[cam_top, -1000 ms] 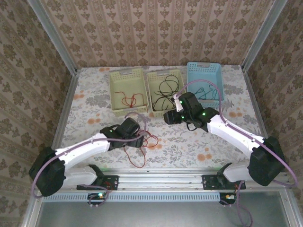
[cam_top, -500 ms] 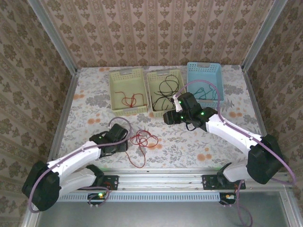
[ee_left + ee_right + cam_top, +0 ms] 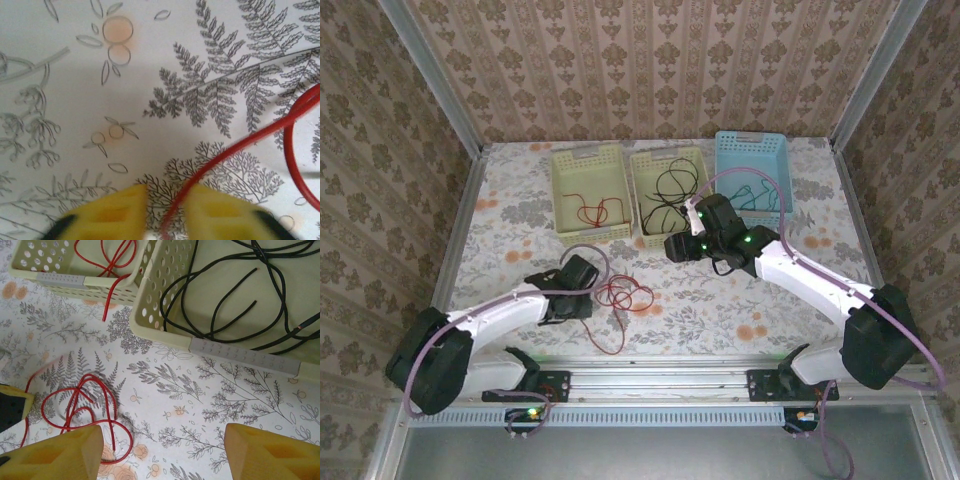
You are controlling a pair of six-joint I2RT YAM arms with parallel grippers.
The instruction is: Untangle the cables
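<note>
A loose red cable (image 3: 625, 295) lies looped on the flowered tablecloth in front of the arms. My left gripper (image 3: 582, 302) sits low at the left edge of that heap. In the left wrist view its yellow fingers (image 3: 110, 212) stand close together with a strand of the red cable (image 3: 240, 145) running between them: the left gripper (image 3: 167, 210) is still closing on it. My right gripper (image 3: 675, 247) hovers open above the table near the middle basket. The right wrist view has the same red cable (image 3: 80, 400) beside its left fingertip, and the right gripper (image 3: 162, 450) holds nothing.
Three baskets stand in a row at the back. The left yellow basket (image 3: 590, 153) holds a red cable (image 3: 592, 212). The middle basket (image 3: 667, 153) holds black cables (image 3: 670, 190). The blue basket (image 3: 752, 138) holds a teal cable (image 3: 755, 195). Metal rails edge the table.
The left gripper drew back off the red heap to its left edge and is closing from wide open onto a strand. The right arm has not moved.
</note>
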